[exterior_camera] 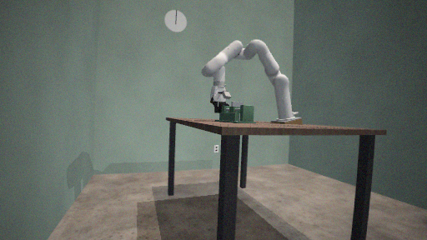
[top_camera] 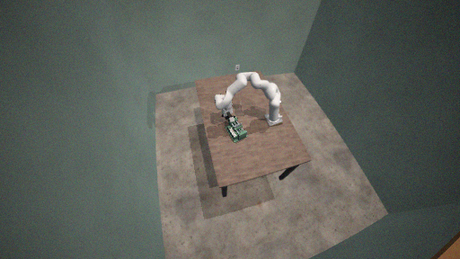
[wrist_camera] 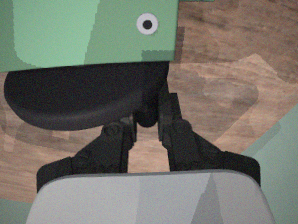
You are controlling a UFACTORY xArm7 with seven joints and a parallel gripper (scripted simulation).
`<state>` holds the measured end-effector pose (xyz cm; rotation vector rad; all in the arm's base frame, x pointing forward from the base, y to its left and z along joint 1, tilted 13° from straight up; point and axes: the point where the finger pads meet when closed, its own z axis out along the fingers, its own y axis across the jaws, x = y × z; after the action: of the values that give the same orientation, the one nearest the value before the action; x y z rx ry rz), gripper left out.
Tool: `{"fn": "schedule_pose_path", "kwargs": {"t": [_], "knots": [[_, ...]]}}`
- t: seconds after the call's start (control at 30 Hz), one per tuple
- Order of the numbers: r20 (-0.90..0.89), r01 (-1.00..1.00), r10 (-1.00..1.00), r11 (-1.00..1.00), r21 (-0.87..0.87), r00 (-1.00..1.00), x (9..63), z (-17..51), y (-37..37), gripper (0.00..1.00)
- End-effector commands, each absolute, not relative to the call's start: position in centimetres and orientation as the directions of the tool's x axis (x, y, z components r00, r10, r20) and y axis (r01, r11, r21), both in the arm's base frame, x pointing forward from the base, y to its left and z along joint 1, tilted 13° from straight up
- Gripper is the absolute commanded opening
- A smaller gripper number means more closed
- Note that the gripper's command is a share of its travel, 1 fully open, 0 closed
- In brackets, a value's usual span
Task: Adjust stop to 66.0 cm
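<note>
The handwheel (wrist_camera: 80,99) is a flat black disc, seen nearly edge-on from the wrist view, mounted against the end face of a green block-shaped fixture (wrist_camera: 93,19) that carries a small white-ringed screw head (wrist_camera: 147,24). A short dark knob (wrist_camera: 145,117) sticks out at the wheel's rim, and the jaws of the gripper (wrist_camera: 148,123) are pinching that knob, their two black fingers drawn close on either side of it.

From the top view the fixture (top_camera: 236,129) is a small green assembly lying on the wooden surface (top_camera: 265,148), roughly in the middle of its width and toward the far half, with the handwheel end pointing at the far edge. The arm (top_camera: 244,83) arches over from its base (top_camera: 279,121), which sits just beside the fixture near the surface's right edge.

In the exterior view the fixture (exterior_camera: 247,112) is low, and the gripper (exterior_camera: 217,104) comes down on its left end. The surface stretches bare toward the near edge and toward the left edge, well apart from the fixture. Green walls (exterior_camera: 125,83) stand back from the surface on both sides, with floor (exterior_camera: 125,200) all round.
</note>
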<state>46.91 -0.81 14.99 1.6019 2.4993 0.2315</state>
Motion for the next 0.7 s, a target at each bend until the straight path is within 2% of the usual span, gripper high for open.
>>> {"fn": "schedule_pose_path", "kwargs": {"t": [0.0,0.67], "knots": [[-0.055,0.885,0.910,0.413,0.217,-0.411,46.8,15.4,-0.9,0.06],[-0.055,0.885,0.910,0.413,0.217,-0.411,46.1,16.6,-1.1,0.06]]}}
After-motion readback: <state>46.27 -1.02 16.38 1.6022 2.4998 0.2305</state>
